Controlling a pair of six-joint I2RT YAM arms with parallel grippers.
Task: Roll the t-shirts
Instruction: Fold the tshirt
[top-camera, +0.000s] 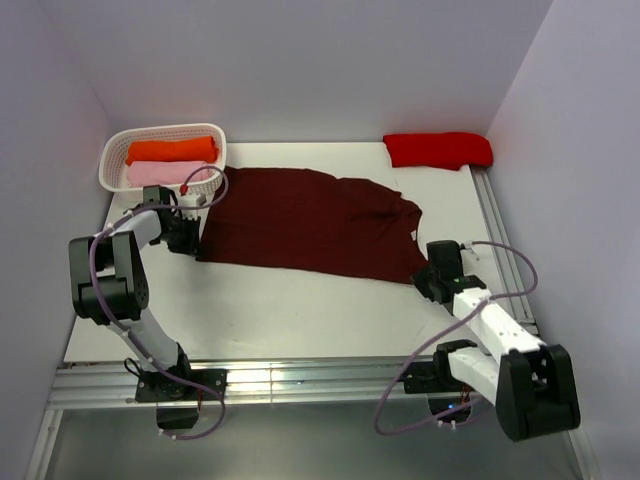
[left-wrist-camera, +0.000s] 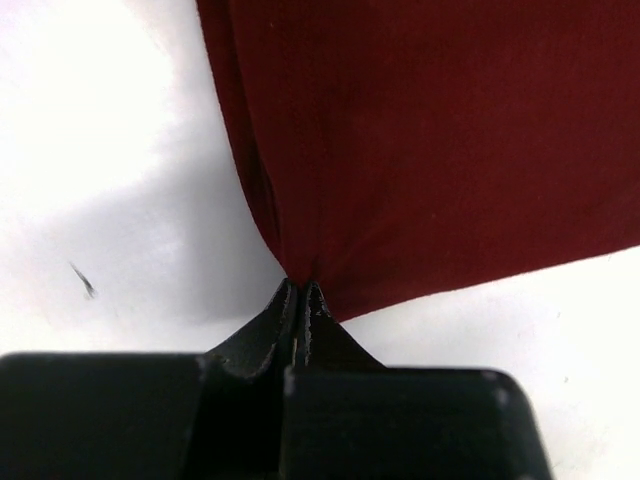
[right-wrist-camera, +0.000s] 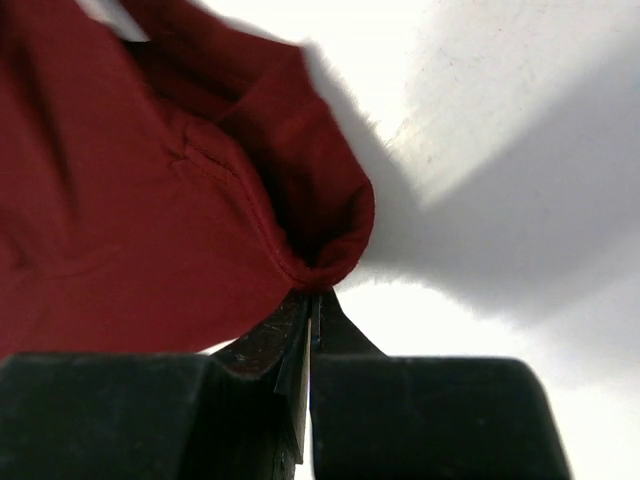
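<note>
Top external view: the maroon t-shirt is laid flat across the middle of the table, its long side running from left to right of the frame. Its lower left corner is met by the left gripper and its lower right corner by the right gripper. An orange t-shirt and a pink t-shirt, both rolled, are held in the white basket at upper left. A red t-shirt lies bundled at upper right, well apart from the maroon one.

Left wrist view: the fingers are pressed together at lower centre, and a corner of maroon cloth is pinched between their very tips, the fabric fanning upward from there. Since the bite looks shallow, a low, slow lift is advised so that the corner is not pulled free.

Right wrist view: the fingers are likewise pressed together, pinching a bunched fold of the shirt's edge, with a seam visible to the upper left of the tips. The step is judged to be the start of the roll. Both corners should be raised together and kept level, with light tension held along the near edge, or the roll may be skewed.
</note>
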